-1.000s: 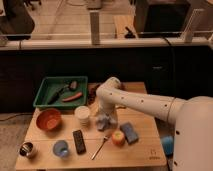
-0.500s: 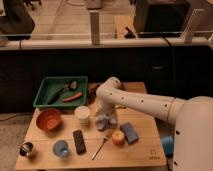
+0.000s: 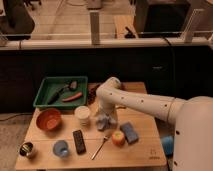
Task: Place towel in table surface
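Note:
The towel [image 3: 104, 122] is a crumpled pale blue-grey cloth near the middle of the wooden table [image 3: 145, 150], between the white cup and the blue sponge. My gripper [image 3: 104, 113] is at the end of the white arm [image 3: 135, 101], which reaches in from the right. It points down right on top of the towel. The towel's lower part appears to touch the table surface. The arm's wrist hides the top of the towel.
A green tray [image 3: 46, 95] with utensils stands at the back left. An orange bowl [image 3: 49, 120], white cup [image 3: 82, 115], black remote [image 3: 79, 141], blue cup [image 3: 61, 148], can [image 3: 27, 149], fork [image 3: 99, 147], orange fruit [image 3: 118, 138] and blue sponge [image 3: 129, 132] surround the towel.

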